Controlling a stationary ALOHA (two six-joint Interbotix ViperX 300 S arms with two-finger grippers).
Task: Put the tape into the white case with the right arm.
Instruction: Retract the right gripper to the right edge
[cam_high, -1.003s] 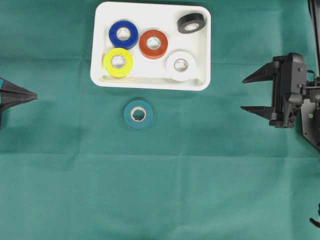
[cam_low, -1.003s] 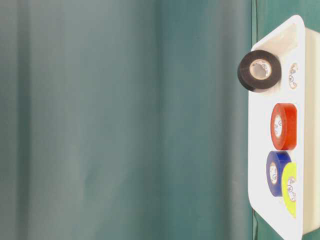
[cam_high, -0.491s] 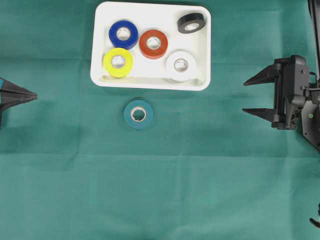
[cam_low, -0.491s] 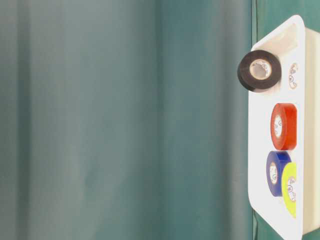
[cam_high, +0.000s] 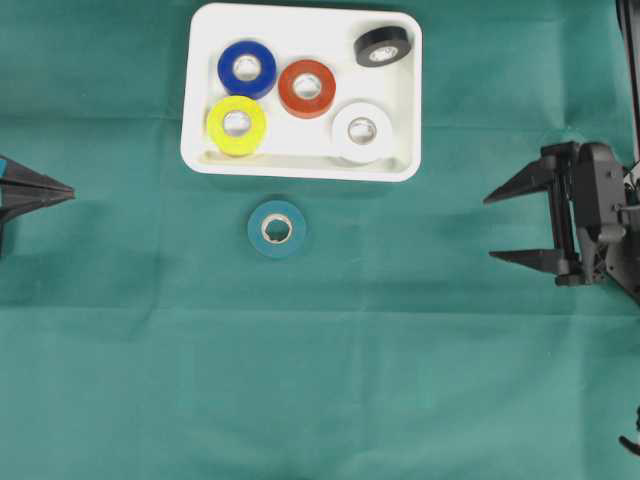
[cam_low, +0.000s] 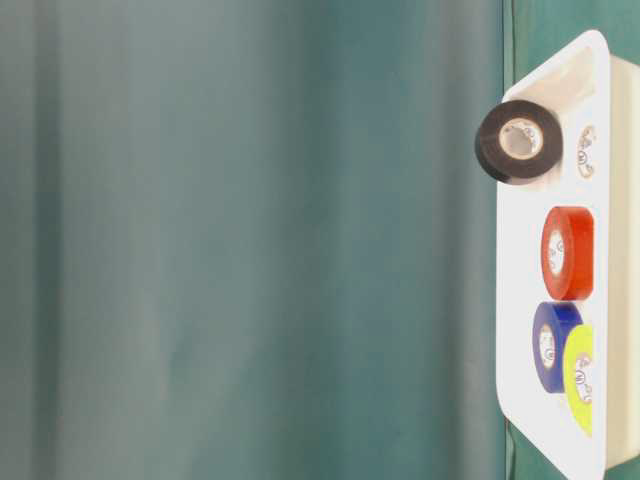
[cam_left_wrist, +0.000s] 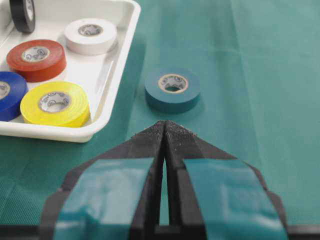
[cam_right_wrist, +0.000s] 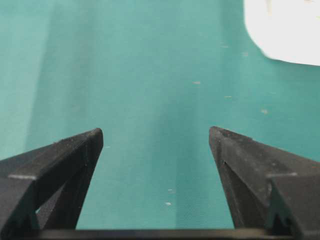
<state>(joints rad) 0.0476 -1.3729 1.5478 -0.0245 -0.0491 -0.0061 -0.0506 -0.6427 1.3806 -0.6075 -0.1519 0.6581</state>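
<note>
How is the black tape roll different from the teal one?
The black tape roll sits inside the white case, tilted against its corner wall; the teal tape roll lies flat on the green cloth outside it. They differ in colour. Both look similar in size.

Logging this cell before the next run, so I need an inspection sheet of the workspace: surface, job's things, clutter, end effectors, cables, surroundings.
Surface: green cloth-covered table, lightly creased.
Job's things: teal tape roll flat on the cloth, just outside the shallow white plastic tray; blue, red, yellow and white rolls lie flat inside, black roll tilted against the rim.
Clutter: nothing seen.
End effectors: left end effector shut, empty, at the left edge; right end effector open, empty, far from the teal roll.
Cables: black cable above the right arm.
Surroundings: green backdrop.
</note>
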